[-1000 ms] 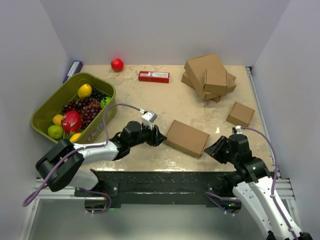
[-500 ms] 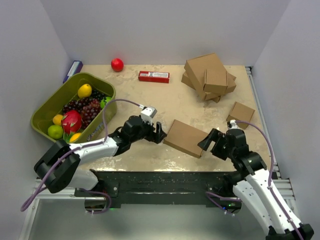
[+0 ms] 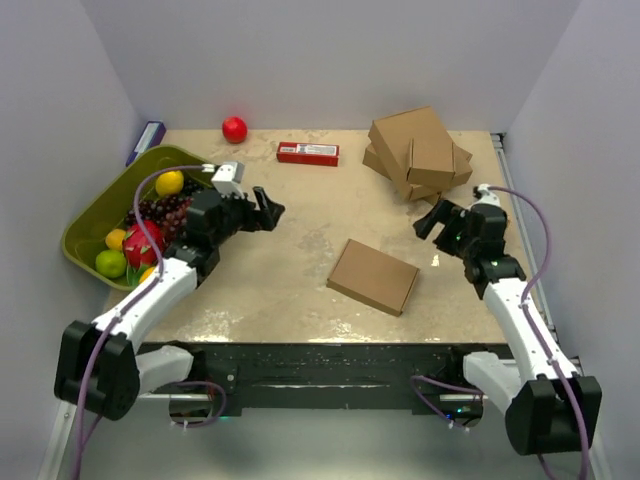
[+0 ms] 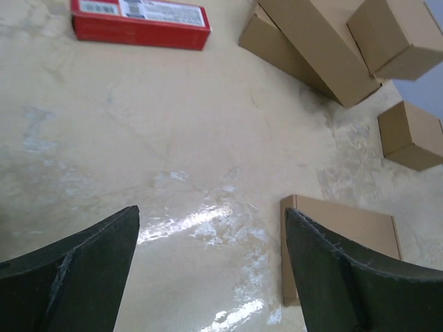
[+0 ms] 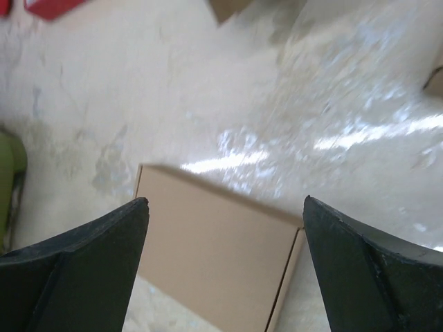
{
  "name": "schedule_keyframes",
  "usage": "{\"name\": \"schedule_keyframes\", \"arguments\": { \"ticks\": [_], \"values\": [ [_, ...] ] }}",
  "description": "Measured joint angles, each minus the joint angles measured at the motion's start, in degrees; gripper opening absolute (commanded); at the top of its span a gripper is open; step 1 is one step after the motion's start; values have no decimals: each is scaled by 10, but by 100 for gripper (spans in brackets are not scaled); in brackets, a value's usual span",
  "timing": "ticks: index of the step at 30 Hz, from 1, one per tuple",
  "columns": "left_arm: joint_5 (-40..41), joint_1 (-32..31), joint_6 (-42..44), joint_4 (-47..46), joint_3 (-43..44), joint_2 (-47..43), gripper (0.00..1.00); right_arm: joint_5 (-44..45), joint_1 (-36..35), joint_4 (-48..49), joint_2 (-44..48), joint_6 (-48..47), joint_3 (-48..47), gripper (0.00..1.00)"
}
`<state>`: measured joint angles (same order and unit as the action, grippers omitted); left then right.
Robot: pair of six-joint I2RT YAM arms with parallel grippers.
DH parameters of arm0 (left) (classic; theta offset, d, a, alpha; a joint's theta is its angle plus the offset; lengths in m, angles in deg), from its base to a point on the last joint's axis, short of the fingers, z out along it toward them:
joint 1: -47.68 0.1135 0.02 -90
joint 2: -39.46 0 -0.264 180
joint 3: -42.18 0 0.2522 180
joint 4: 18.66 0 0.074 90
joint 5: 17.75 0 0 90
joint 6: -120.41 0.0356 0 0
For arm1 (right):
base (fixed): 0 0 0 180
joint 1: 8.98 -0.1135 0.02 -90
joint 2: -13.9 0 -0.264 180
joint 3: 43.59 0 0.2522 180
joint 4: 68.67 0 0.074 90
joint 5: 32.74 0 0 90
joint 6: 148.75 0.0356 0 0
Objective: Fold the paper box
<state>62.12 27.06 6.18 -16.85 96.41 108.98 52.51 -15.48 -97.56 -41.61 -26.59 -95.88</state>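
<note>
Top external view: the paper box (image 3: 373,276) lies flat and closed on the desk (image 3: 300,262), between the two arms. The left end effector (image 3: 268,210) and right end effector (image 3: 436,220) both have fingers spread apart, well apart from the box.

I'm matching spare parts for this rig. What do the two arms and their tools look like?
Both the left arm and right arm have white link shells with black joints. A purple cable loops along each. The left tool and right tool are black, each with two broad tapered fingers.
</note>
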Motion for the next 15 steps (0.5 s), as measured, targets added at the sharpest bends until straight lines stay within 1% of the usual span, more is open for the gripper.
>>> {"name": "schedule_keyframes", "arguments": {
  "ticks": [2,4,9,12,15],
  "values": [
    [-2,24,9,24,5,-30,91,-5,41,8,3,-9,-14,96],
    [0,31,24,55,21,-56,92,0,62,10,13,-21,-28,96],
    [17,30,59,121,68,-94,94,27,63,9,65,-48,-47,97],
    [22,30,77,147,81,-108,94,46,63,9,96,-61,-50,97],
    [28,30,91,169,85,-111,93,58,63,9,106,-70,-55,97]
  ]
}}
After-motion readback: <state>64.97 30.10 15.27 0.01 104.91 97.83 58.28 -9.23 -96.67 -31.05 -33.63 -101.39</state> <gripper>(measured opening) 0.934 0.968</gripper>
